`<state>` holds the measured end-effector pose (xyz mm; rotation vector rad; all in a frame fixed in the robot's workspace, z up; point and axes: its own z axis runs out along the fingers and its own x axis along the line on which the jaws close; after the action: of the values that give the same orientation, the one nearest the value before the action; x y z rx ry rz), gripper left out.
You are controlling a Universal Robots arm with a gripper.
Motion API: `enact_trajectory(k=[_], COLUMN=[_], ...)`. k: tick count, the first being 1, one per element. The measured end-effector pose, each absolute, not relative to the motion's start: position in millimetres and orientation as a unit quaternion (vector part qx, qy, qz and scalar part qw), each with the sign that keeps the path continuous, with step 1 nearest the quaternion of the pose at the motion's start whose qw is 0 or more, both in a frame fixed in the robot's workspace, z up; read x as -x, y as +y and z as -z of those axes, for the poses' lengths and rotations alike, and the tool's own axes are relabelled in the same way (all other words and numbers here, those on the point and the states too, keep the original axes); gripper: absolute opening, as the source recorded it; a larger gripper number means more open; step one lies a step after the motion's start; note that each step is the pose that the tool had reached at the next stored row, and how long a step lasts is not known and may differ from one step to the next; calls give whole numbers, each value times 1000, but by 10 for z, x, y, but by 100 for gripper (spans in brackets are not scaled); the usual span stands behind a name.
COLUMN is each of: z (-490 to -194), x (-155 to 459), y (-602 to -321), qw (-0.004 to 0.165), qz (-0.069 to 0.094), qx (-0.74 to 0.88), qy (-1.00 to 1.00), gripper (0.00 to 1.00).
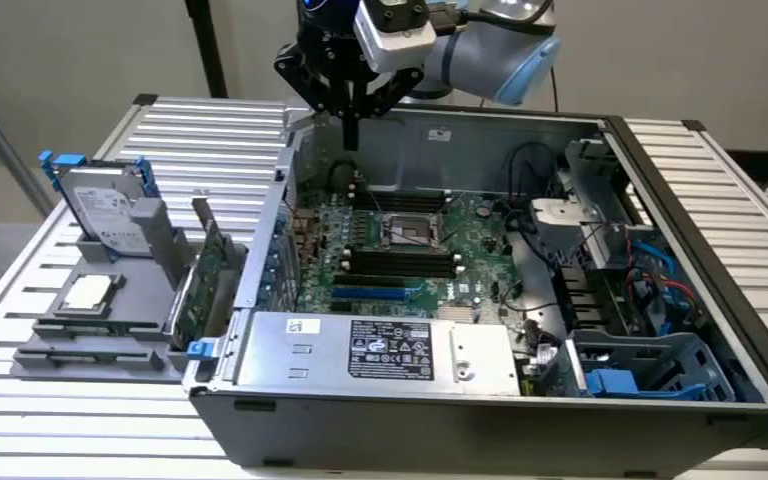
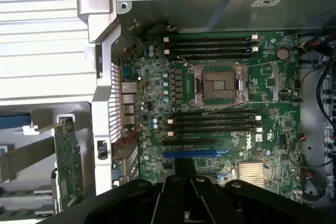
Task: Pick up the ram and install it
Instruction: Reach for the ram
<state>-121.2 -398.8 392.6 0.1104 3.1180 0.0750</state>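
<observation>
Gripper (image 1: 352, 108) closed on nothing above the computer case; risk: if held by its top edge, the ram could tilt and jam against the slots (image 1: 398, 262) inside the case.

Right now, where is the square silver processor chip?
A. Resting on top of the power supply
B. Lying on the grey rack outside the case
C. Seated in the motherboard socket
B: the processor chip lies flat on the grey rack outside the case, at the exterior view's left, while the motherboard socket is open and empty.
</observation>
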Motion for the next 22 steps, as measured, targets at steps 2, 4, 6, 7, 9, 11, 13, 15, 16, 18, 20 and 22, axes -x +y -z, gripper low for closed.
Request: enact_trajectory(k=[2, 4, 6, 7, 9, 11, 13, 15, 16, 18, 20, 22], z=[-3928, -3926, -3926, -3926, -3926, -3925, -3924, -3921, -3919, -3916, -3911, -3906], x=[1212, 1216, 1228, 1238, 1268, 1318, 1387, 1471, 1516, 1607, 1697, 1790], y=[-4002, -4052, -4125, -4165, -4242, -4300, -4345, -4378, -4391, -4415, -4436, -4456], qw=[10, 10, 10, 10, 10, 10, 10, 10, 10, 10, 10, 10], qz=[-24, -24, -24, -24, -24, -24, -24, -24, -24, -24, -24, -24], qx=[-35, -35, -35, -35, -35, -35, -35, -35, -35, -35, -35, -35], qy=[999, 999, 999, 999, 999, 999, 999, 999, 999, 999, 999, 999], gripper=[0, 0, 0, 0, 0, 0, 0, 0, 0, 0, 0, 0])
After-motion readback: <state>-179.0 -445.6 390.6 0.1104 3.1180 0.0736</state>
